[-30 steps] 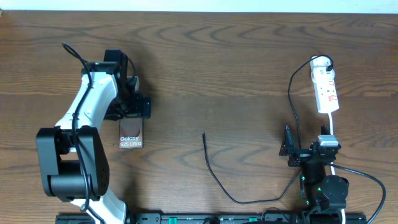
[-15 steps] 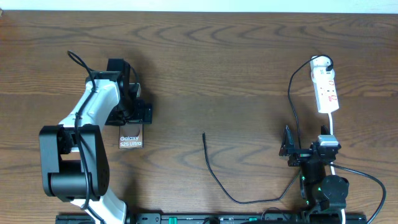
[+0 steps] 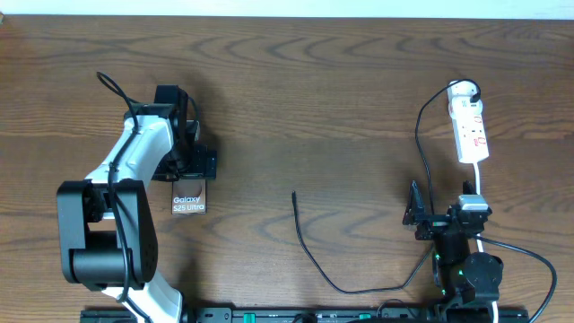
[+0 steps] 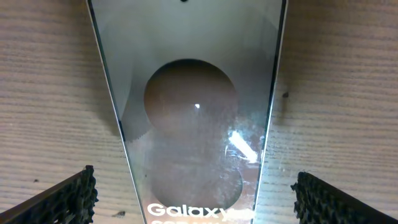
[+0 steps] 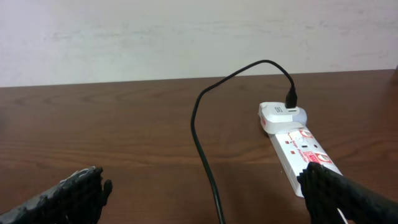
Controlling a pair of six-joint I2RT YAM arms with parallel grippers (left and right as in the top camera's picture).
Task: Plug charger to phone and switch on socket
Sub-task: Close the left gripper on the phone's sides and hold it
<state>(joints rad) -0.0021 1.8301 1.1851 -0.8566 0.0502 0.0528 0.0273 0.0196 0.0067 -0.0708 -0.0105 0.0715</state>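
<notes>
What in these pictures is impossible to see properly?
Phone: overhead, its far end lies under the left gripper; the left wrist view cuts off both ends, so no port shows.
Socket: overhead, its switches are too small to read as on or off; in the right wrist view its near end is behind a finger of the right gripper.
Charger tip: overhead, too small to tell its shape.

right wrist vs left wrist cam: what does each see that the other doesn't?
Right wrist only: the socket, with the charger plugged in at its far end, and a pale wall behind. Left wrist only: the phone, close up and lying flat, flanked by the open left gripper, which is not touching it. Both: the table and an open gripper; the right gripper holds nothing.
</notes>
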